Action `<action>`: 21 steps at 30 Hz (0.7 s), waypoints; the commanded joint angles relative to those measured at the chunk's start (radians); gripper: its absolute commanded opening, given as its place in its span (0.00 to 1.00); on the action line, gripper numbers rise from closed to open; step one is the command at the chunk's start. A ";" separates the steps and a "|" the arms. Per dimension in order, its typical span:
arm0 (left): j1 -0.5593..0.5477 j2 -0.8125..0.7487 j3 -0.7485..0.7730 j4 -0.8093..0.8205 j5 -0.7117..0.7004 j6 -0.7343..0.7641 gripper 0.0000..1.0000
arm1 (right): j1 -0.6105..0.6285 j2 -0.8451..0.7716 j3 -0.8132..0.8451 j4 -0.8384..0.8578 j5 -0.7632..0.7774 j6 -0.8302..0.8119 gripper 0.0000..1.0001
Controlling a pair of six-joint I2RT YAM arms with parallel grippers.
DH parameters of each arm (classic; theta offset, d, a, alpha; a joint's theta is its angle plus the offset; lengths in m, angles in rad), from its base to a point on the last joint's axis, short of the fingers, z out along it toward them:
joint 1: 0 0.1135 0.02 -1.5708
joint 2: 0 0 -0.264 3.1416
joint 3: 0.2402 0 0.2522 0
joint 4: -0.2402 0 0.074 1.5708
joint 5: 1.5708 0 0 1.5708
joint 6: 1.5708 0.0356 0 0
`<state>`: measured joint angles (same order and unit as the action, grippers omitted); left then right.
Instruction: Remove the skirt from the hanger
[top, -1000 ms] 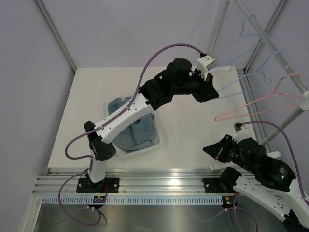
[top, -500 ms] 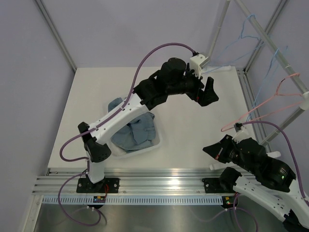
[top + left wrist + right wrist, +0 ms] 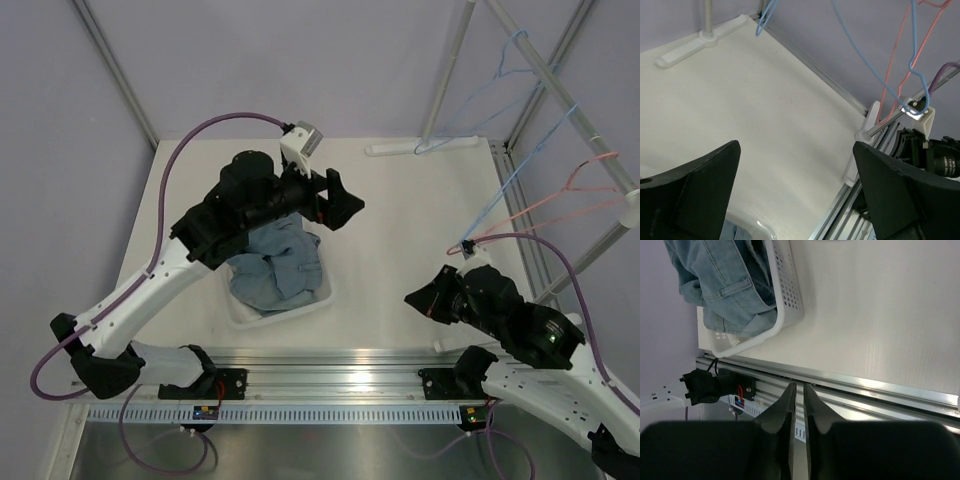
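Since the crumpled blue denim skirt (image 3: 280,262) lies heaped inside the white perforated plastic basket (image 3: 290,309) on the white bench (image 3: 400,230), the relation that matters is mostly vertical. The left pincer (image 3: 345,200) hangs over the far right side of the basket, so the cloth sits below it and a little back toward the arm bases. Its 2 fingers are spread wide, at opposite edges of the left wrist view, with bare bench and a corner of the basket with some denim between them. The right pincer (image 3: 413,298) is well apart from the basket, off to its right near the aluminium rail (image 3: 330,360) at the bench's near edge. Its 2 fingers are drawn almost together on nothing, and the left arm is plainly the nearer of the 2. Being bunched, the skirt offers no clear long axis to line up with. The blue wire hanger (image 3: 520,182) and the pink wire hanger (image 3: 548,218) hang bare at the right, neither touching the skirt, which suggests the removal is done. Whether another hanger is buried in the folds cannot be told from above. Any further grasp would, I judge, call for the left pincer to draw back slightly and drop onto the topmost fold.
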<state>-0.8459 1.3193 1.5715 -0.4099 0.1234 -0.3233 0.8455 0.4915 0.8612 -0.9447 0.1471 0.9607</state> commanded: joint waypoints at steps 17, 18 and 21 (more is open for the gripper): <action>0.301 -0.409 -0.657 0.022 0.225 -0.143 0.99 | 0.004 0.616 0.322 0.227 0.002 -0.220 0.83; 0.303 -0.425 -0.683 0.055 0.267 -0.161 0.99 | 0.004 0.619 0.305 0.253 -0.007 -0.215 0.85; 0.301 -0.479 -0.786 0.136 0.353 -0.235 0.99 | 0.004 0.604 0.251 0.280 0.002 -0.182 0.90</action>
<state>-0.5468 0.8803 0.8612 -0.3931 0.3271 -0.4709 0.8455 1.1133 1.1343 -0.7174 0.1547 0.7704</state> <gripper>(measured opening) 0.987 0.886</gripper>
